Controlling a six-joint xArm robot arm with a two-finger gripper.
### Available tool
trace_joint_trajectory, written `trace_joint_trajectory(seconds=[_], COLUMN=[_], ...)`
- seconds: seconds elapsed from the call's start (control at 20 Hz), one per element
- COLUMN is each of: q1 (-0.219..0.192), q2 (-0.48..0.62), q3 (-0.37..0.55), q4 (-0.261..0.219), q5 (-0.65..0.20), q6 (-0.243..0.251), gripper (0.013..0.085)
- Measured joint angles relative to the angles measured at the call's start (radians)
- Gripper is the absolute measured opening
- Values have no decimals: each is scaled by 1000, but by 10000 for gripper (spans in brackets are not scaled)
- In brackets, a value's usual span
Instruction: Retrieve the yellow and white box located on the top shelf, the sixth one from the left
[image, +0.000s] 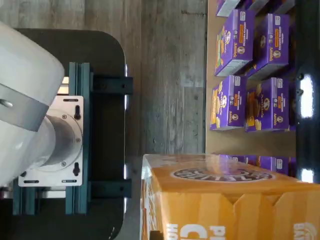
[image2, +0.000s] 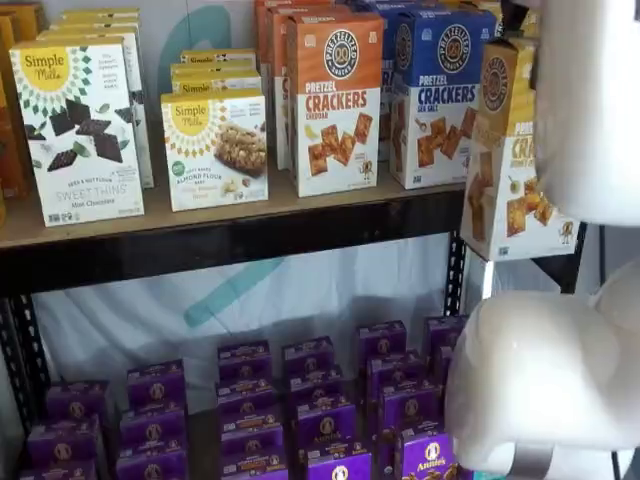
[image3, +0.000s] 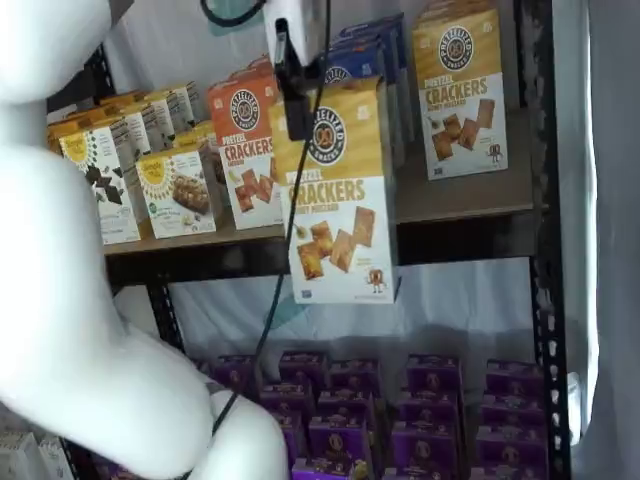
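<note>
**Cracker box clear of the shelf**

My claw (image3: 292, 85) is clenched on the top of the yellow and white box (image3: 340, 195), which hangs in the air in front of the top shelf (image3: 460, 200), clear of its rail. Retrieval looks nearly done; next I should carry it away steadily, keeping my grip firm.

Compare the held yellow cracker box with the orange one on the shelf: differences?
The yellow and white box hangs off the shelf, gripped at its top by the gripper; the orange cracker box stands on the top shelf. One has a yellow top, the other orange. Both share a white lower half, round logo, "CRACKERS" lettering and similar size.
</note>
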Motion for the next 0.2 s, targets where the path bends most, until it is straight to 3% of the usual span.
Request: trace_joint_trajectory(seconds=[0.2], q1=[43], q2=[-16], q3=[18], q4=[-5], q5=[1], q6=[42], gripper=[610])
